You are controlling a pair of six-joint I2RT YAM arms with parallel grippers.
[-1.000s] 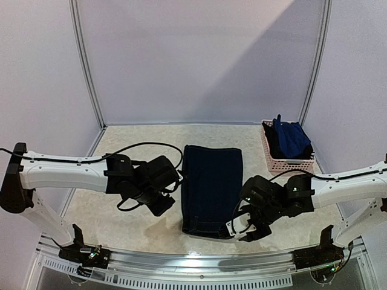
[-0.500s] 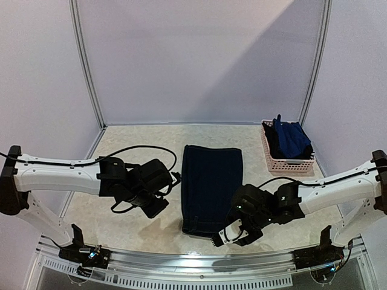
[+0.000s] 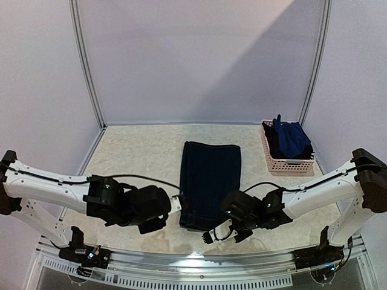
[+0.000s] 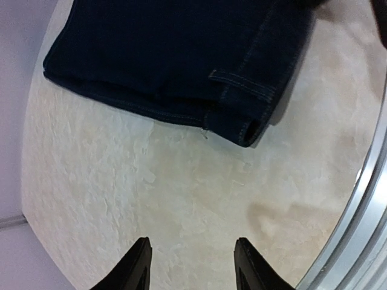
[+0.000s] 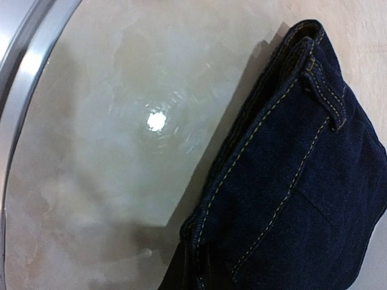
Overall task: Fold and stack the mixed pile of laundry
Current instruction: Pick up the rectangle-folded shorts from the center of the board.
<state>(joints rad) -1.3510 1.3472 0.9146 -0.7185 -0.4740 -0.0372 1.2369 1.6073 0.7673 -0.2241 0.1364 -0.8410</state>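
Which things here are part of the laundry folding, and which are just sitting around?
Part of the job:
- dark denim piece, folded, mid-table
- blue and dark garments heaped in the pink basket

Just lying about:
- the pink basket itself
- the table

Left arm and right arm stretch low and inward; left fingers stand apart.

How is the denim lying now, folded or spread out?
Folded. The denim piece is a compact rectangle, and both wrist views show doubled layers with stitched edges stacked at its near corners.
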